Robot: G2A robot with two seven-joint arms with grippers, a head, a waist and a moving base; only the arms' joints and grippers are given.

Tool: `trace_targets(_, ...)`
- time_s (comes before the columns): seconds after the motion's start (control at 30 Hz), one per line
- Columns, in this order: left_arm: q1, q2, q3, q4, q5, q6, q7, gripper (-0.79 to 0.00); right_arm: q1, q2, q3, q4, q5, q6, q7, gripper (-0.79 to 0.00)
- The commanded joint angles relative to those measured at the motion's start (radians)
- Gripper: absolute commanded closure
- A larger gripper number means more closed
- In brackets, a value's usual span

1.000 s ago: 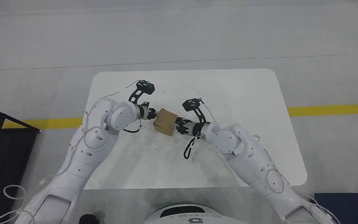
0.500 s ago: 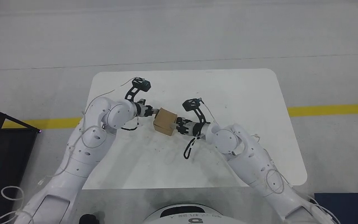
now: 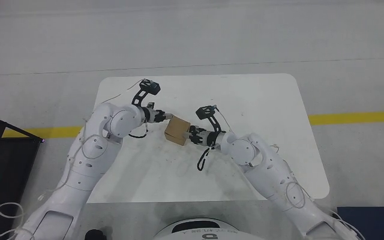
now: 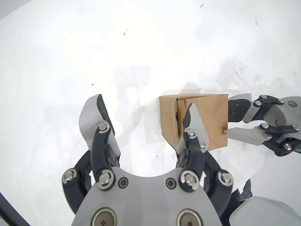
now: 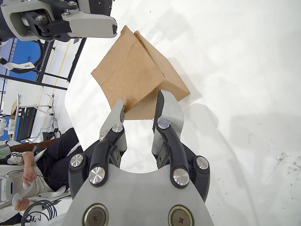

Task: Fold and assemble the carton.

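A small brown carton [image 3: 177, 130] stands on the white table [image 3: 258, 102] with its flaps folded in; one seam [image 4: 176, 121] gapes a little. My right gripper [image 3: 193, 135] is shut on the carton's near corner edge, one finger on each adjoining face [image 5: 141, 108]. My left gripper [image 3: 164, 116] hangs open just off the carton's far-left corner, touching nothing. From the left wrist its right-hand finger [image 4: 192, 118] lies in front of the carton [image 4: 215, 121]. From the right wrist the left gripper [image 5: 103, 12] hovers above the carton's upper corner [image 5: 131, 71].
The table's right half and front strip are bare. A black frame [image 3: 12, 141] stands off the table's left side. A yellow floor line [image 3: 348, 117] runs past the table's right edge.
My left gripper has drawn back from the carton's side, up and to the left, and stands apart from it now. The carton and the right gripper have stayed put.
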Motion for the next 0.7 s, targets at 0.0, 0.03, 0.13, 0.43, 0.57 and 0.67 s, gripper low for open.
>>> trace_targets(0.0, 0.005, 0.000, 0.015, 0.000, 0.018, -0.010, -0.007, -0.653, 0.000, 0.000, 0.000, 0.000, -0.001, 0.000, 0.002, -0.262)
trace_targets(0.03, 0.007, 0.000, 0.023, 0.002, 0.032, -0.012, -0.008, -0.646, 0.000, 0.000, 0.001, -0.001, 0.000, 0.000, 0.001, -0.259)
trace_targets(0.13, 0.008, -0.002, 0.044, 0.011, 0.074, -0.008, 0.003, -0.622, -0.002, 0.001, 0.001, -0.002, 0.000, 0.000, 0.001, -0.259)
trace_targets(0.43, 0.002, -0.005, 0.043, 0.012, 0.059, -0.006, 0.009, -0.613, -0.004, 0.002, 0.003, -0.006, -0.001, 0.000, 0.002, -0.265)
trace_targets(0.57, 0.003, -0.003, 0.016, 0.010, 0.028, -0.002, 0.013, -0.680, -0.008, 0.003, 0.009, -0.013, 0.001, -0.003, -0.007, -0.323)
trace_targets(0.67, 0.009, 0.002, -0.014, 0.008, -0.001, -0.005, 0.008, -0.785, -0.020, 0.006, 0.023, -0.028, 0.008, -0.016, -0.024, -0.520)
